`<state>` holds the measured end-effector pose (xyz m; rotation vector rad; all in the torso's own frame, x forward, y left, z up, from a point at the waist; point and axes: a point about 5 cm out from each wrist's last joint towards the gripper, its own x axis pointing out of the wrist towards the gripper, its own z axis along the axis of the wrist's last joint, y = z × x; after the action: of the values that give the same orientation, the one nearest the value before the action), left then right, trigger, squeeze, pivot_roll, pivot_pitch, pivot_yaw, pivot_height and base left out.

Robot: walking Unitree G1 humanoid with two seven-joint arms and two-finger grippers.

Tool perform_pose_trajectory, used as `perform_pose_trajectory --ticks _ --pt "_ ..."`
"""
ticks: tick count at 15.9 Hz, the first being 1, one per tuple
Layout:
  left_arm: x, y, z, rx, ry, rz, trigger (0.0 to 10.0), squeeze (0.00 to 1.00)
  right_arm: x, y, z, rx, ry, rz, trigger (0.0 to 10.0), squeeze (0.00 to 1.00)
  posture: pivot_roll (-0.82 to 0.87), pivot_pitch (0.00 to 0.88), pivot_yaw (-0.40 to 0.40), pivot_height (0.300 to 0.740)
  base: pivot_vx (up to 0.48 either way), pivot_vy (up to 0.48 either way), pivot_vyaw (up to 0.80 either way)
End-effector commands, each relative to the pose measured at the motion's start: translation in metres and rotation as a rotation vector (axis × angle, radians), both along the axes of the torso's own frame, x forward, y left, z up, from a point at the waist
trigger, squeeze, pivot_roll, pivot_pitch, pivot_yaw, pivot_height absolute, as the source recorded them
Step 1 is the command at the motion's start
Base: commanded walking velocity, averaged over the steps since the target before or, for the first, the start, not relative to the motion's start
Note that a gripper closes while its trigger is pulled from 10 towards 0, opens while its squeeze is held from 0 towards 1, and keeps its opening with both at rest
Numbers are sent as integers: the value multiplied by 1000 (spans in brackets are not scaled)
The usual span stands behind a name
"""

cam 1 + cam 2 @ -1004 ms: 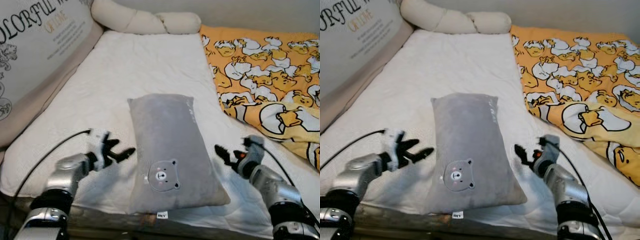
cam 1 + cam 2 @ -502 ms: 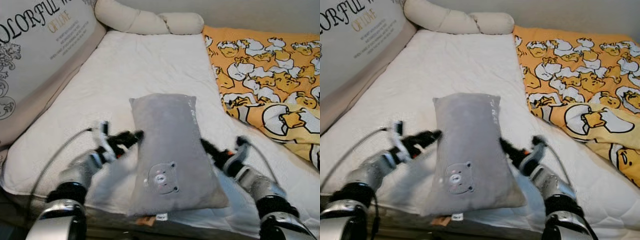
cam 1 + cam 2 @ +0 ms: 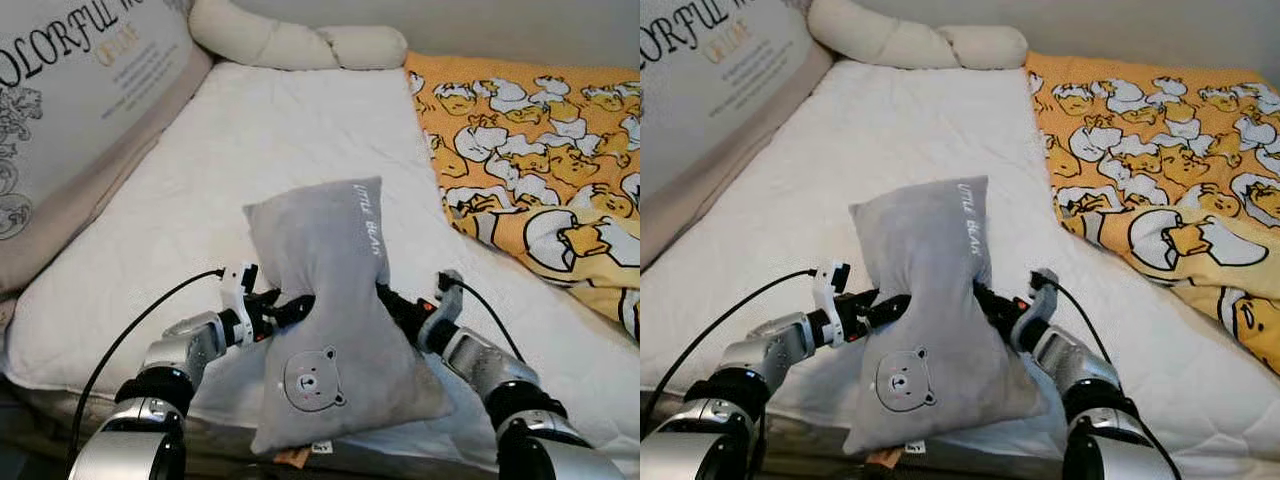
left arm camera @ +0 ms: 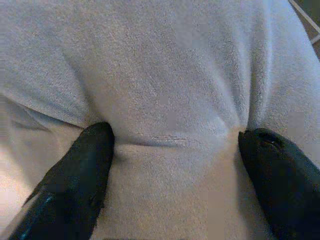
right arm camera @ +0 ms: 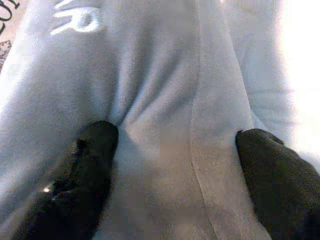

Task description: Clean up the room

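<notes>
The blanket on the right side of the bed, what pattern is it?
Orange blanket with white-and-yellow cartoon ducks, clearest in the left eye view.

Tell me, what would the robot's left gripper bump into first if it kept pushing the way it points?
Just the soft grey bear pillow. The left gripper already presses into its side, squeezing it toward the right gripper on the other side.

The grey pillow (image 3: 325,300) hides the tips of the left gripper (image 3: 290,308) and right gripper (image 3: 392,302), sunk in its pinched sides. The large printed cushion (image 3: 70,90) on the far left and the duck-print blanket (image 3: 540,200) on the right are cut by the picture edges.
</notes>
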<state>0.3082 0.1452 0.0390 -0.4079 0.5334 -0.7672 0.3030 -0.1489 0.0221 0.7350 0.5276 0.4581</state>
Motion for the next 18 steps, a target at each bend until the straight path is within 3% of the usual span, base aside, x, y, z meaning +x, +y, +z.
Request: perform_pose_trajectory --ticks 1,10,18 --pt "-3 -10 -6 20 39 -43 0 0 4 7 2 -18 -10 24 0 0 -29 0 -4 740 0 0 0" --pt "4 -16 -1 13 58 -26 0 0 6 9 1 -65 -9 18 0 0 -35 0 -6 740 0 0 0" --pt "21 -22 23 19 -46 -47 0 0 18 21 15 -87 -89 35 0 0 -45 0 6 740 0 0 0"
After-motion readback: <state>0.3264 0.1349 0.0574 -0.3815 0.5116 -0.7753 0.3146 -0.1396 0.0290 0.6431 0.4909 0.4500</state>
